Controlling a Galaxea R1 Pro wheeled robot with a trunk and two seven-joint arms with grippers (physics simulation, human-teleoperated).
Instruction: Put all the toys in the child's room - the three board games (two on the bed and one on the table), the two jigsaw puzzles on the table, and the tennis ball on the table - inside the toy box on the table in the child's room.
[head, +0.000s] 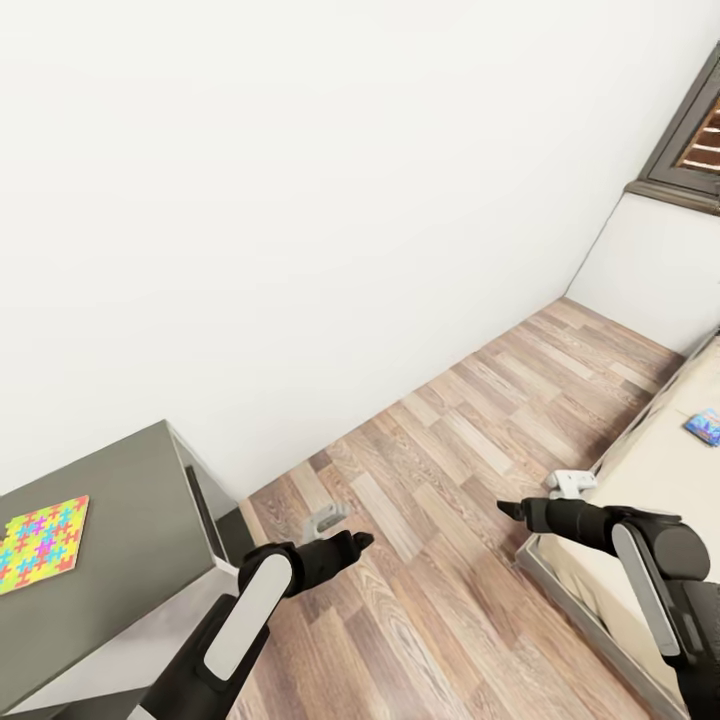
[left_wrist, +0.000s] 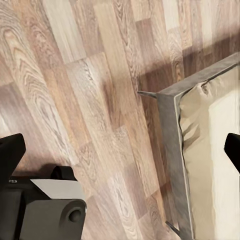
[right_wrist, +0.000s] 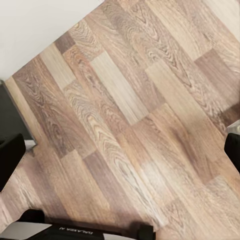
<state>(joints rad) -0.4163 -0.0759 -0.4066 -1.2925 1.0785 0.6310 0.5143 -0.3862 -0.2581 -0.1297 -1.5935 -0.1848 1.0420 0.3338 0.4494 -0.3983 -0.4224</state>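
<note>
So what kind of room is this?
Probably a child's bedroom: a low bed with a small game box on it, a colourful jigsaw on a grey table, and wood flooring.

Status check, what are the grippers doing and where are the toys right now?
Left gripper and right gripper open, empty, over wood floor. One jigsaw puzzle on the table, blue board game on the bed. Nothing blocking.

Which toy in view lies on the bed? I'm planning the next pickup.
The small blue patterned game box lies on the beige bed at the right; the multicoloured jigsaw puzzle lies on the grey table at the left.
</note>
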